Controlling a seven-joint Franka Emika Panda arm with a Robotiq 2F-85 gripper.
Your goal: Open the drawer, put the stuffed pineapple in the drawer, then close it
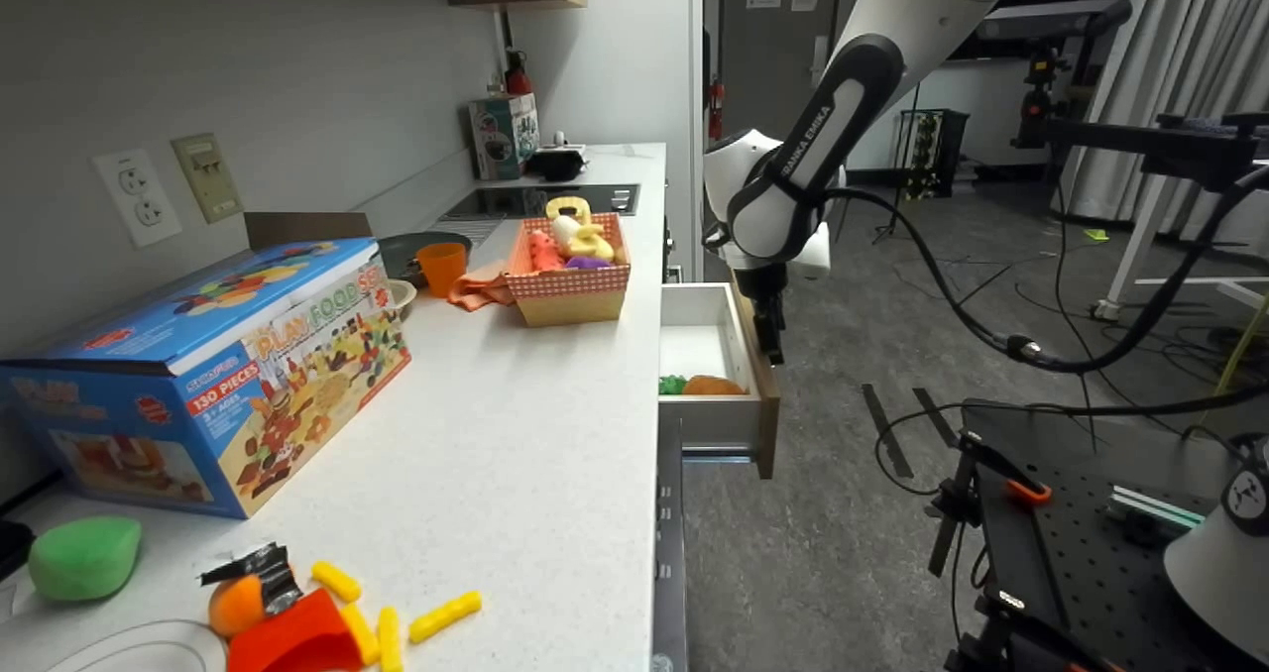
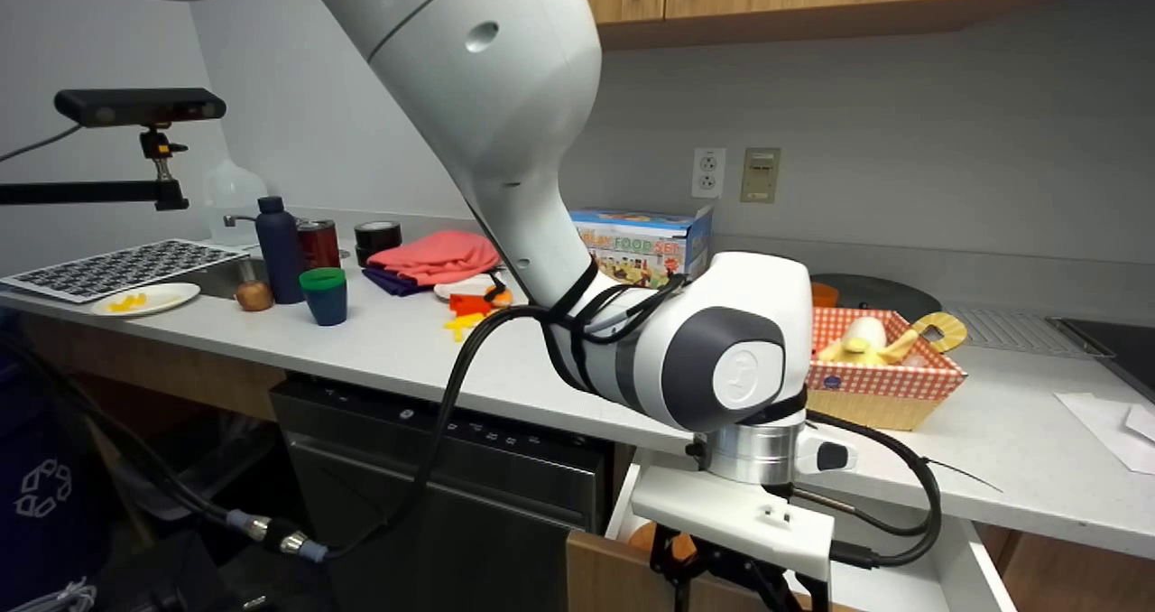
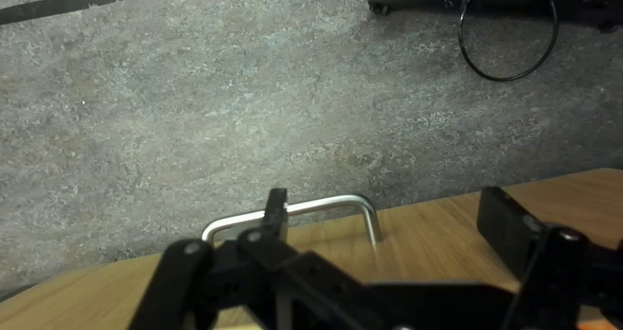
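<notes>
Stuffed pineapple (image 1: 706, 386) in drawer (image 1: 699, 348), long axis approx front-to-back, leaves (image 1: 671, 385) twd counter (image 1: 525, 424), gripper (image 3: 382, 208) spread wide

The stuffed pineapple (image 1: 713, 386) lies in the drawer (image 1: 706, 416) below the counter (image 1: 525, 434).

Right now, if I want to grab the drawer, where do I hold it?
Probably the middle of its metal handle, coming down from above. The bar stands out from the wooden drawer front, and the gap between should leave room to hook around it.
</notes>
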